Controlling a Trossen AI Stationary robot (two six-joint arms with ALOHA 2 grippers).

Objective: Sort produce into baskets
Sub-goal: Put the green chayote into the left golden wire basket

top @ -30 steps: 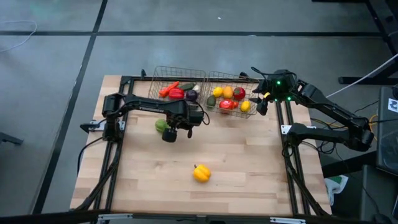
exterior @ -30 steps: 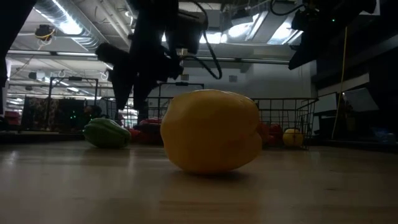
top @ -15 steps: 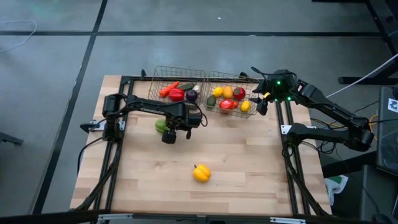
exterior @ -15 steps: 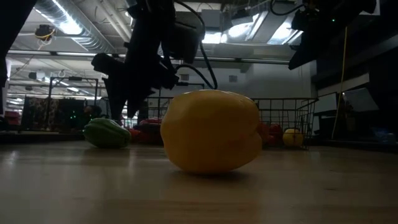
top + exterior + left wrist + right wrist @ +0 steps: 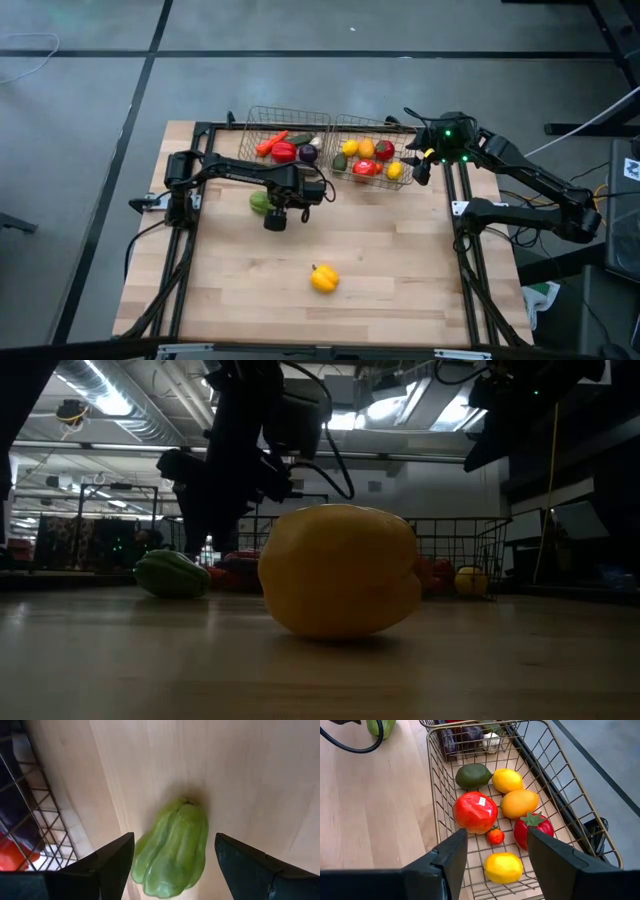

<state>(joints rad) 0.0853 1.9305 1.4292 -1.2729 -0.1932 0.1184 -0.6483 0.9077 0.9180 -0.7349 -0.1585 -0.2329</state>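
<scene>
A green pepper (image 5: pixel 257 202) lies on its side on the table, in front of the left basket (image 5: pixel 250 125); it also shows in the left wrist view (image 5: pixel 172 850) and in the low view (image 5: pixel 172 574). My left gripper (image 5: pixel 272 217) is open just above it, one finger on each side (image 5: pixel 174 839), touching nothing. A yellow pepper (image 5: pixel 323 278) rests on the table toward the near edge. My right gripper (image 5: pixel 419 170) hangs open and empty over the right end of the right basket (image 5: pixel 372 120), which holds several pieces of produce (image 5: pixel 475 812).
The left basket's wire wall (image 5: pixel 30 795) stands close beside the green pepper and holds a carrot, a red piece and an eggplant (image 5: pixel 308 153). The yellow pepper (image 5: pixel 340 570) fills the middle of the low view. Bare wood lies between the two peppers.
My left gripper has come down a little toward the green pepper and tipped slightly, its fingers still open. The green pepper has stayed where it was.
</scene>
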